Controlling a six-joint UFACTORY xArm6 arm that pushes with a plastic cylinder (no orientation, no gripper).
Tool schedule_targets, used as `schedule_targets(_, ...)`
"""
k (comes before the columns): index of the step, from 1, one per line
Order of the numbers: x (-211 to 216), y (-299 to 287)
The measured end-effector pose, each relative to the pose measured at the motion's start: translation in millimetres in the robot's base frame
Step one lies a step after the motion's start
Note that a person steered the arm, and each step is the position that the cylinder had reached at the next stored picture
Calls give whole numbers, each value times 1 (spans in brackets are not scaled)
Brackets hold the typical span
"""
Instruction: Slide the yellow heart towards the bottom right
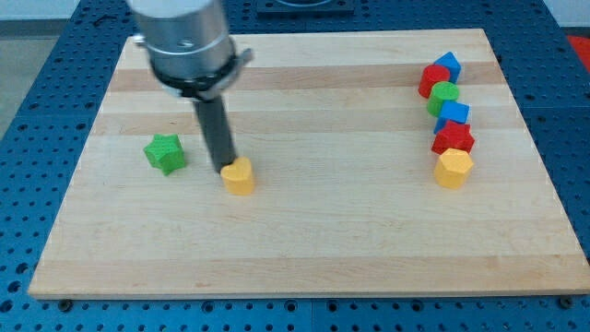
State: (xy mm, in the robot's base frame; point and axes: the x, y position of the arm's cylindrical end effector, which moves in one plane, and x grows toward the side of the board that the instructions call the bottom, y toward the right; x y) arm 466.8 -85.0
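The yellow heart (240,176) lies on the wooden board (304,249), left of the middle. My tip (226,169) stands at the heart's upper left edge, touching it or nearly so. The dark rod rises from there to the arm's grey body at the view's top left.
A green star (165,153) lies to the left of the heart. At the view's right a column of blocks runs downwards: a blue block (448,65), a red block (433,80), a green block (443,96), a blue block (453,114), a red star (453,138), a yellow hexagon (453,169).
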Motion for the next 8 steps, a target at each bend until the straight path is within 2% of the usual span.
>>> schedule_targets(1, 19, 52)
schedule_targets(2, 30, 81)
schedule_targets(4, 3, 43)
schedule_targets(5, 3, -15)
schedule_targets(6, 23, -31)
schedule_targets(7, 34, -10)
schedule_targets(8, 34, 38)
